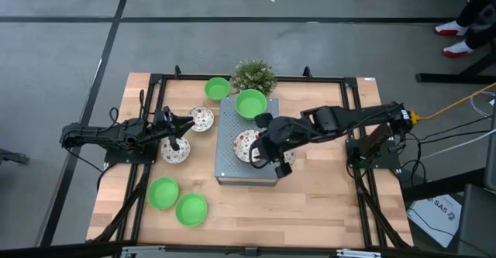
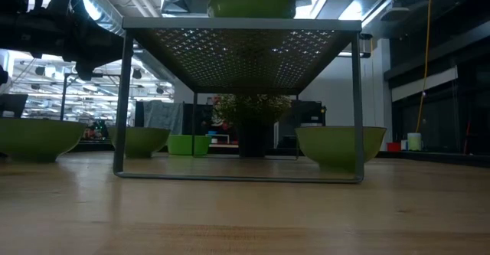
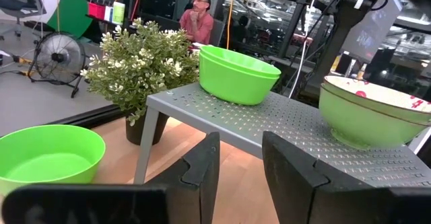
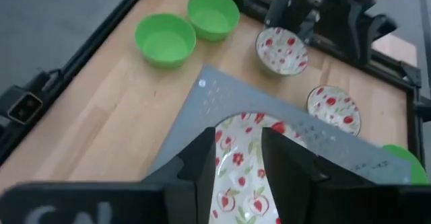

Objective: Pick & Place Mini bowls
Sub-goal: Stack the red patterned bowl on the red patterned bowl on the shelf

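Two mini bowls on grey perforated metal shelf (image 1: 232,146), a white red-speckled bowl (image 1: 248,144) beneath the right gripper's (image 1: 266,154) parted, empty jaws; six remain on the wooden table; left gripper (image 3: 239,167) part-open, empty.

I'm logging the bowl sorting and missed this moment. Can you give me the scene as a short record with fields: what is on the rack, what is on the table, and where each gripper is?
rack: grey perforated metal rack mid-table
on rack: one green bowl; one patterned bowl
on table, green: one bowl beside the plant; two near the front left
on table, patterned: two left of the rack; one right of it
plant: potted plant behind the rack
right gripper: open, over the patterned bowl on the rack
left gripper: open, empty, by the left patterned bowls
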